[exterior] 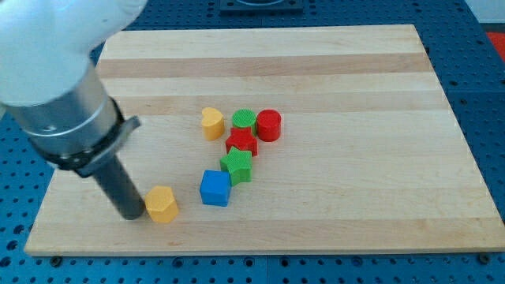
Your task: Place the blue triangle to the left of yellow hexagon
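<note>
Wooden worktop carries seven visible blocks, and the hexagon, yellow, lies alone near the view's bottom. The arm has no hand, only a dark rod, so nothing is held or clamped. The tip stands just left of the hexagon, touching it or almost; the gap cannot be seen. This is the very place where the task wants the blue piece, so the tip probably has to leave it first.

The blue block is near the hexagon, on its right and a little higher. It looks more like a cube than a triangle, so the blue triangle is probably hidden behind the arm. To bring the triangle to the hexagon's left, it probably need not go around the hexagon.

Further up and right of the hexagon, the green star, red star, green cylinder and red cylinder stand close together, with the heart beside them.
</note>
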